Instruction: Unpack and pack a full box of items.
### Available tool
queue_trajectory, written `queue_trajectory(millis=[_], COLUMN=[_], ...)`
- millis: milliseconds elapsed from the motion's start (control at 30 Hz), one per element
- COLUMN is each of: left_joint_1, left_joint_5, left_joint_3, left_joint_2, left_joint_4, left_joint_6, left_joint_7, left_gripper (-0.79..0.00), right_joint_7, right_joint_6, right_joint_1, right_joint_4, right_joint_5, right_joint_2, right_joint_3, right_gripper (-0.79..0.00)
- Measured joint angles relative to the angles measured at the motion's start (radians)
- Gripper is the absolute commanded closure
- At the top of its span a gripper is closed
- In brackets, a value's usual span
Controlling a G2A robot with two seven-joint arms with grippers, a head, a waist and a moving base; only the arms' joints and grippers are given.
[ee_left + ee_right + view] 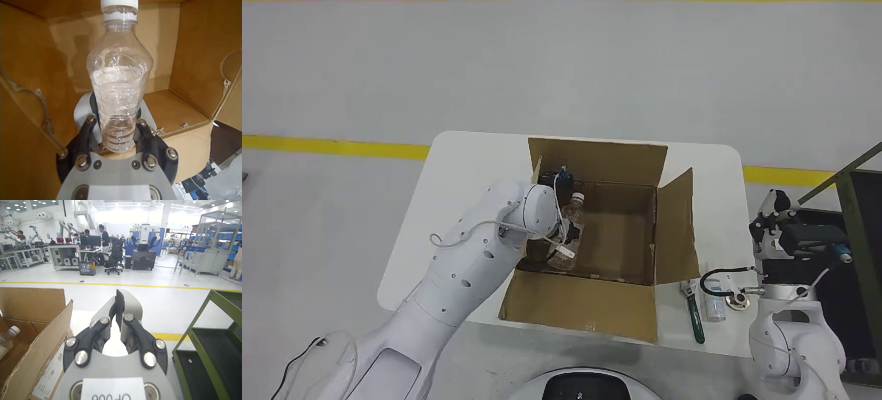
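Counter [457, 195] carries an open cardboard box [622, 235]. Left pincer [116, 111] is inside box by its left wall, clamped on the lower ribbed part of a clear white-capped bottle [119, 81]. Can't tell if bottle base touches box floor. Prob light, thin-walled, slick. Ribs = stiffest hold; oversqueeze and it'll dent or pop out. Right pincer [117, 310] well right of box, fingers together, empty. Wrench [694, 315] + black cable [724, 280] just beside box's right flap.
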Motion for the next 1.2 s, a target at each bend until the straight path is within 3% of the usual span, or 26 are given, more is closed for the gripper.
queue_trajectory(millis=[500, 700, 767, 1033, 1200], left_joint_1=[0.021, 0.035, 0.046, 0.115, 0.157], left_joint_5=[0.008, 0.009, 0.029, 0.080, 0.114], left_joint_3=[-0.019, -0.044, -0.053, -0.115, -0.150], left_joint_2=[0.005, 0.013, 0.020, 0.050, 0.067], left_joint_4=[-0.021, -0.108, -0.167, -0.415, -0.521], left_joint_6=[-0.003, -0.021, -0.040, -0.149, -0.234], left_joint_7=[-0.003, -0.021, -0.037, -0.067, -0.074], left_gripper=[-0.785, -0.785, -0.785, -0.785, -0.785], right_joint_7=[0.000, 0.013, 0.075, 0.568, 0.700], right_joint_6=[0.000, -0.009, -0.019, -0.059, -0.092], right_joint_1=[0.000, -0.003, -0.008, 0.043, 0.066], right_joint_4=[0.000, 0.001, -0.004, 0.013, 0.031], right_joint_5=[0.000, 0.008, 0.013, -0.083, -0.105], right_joint_2=[0.000, 0.001, 0.003, 0.021, 0.028], right_joint_3=[0.000, -0.002, 0.001, 0.009, 0.000], right_gripper=[0.000, 0.000, 0.000, 0.000, 0.000])
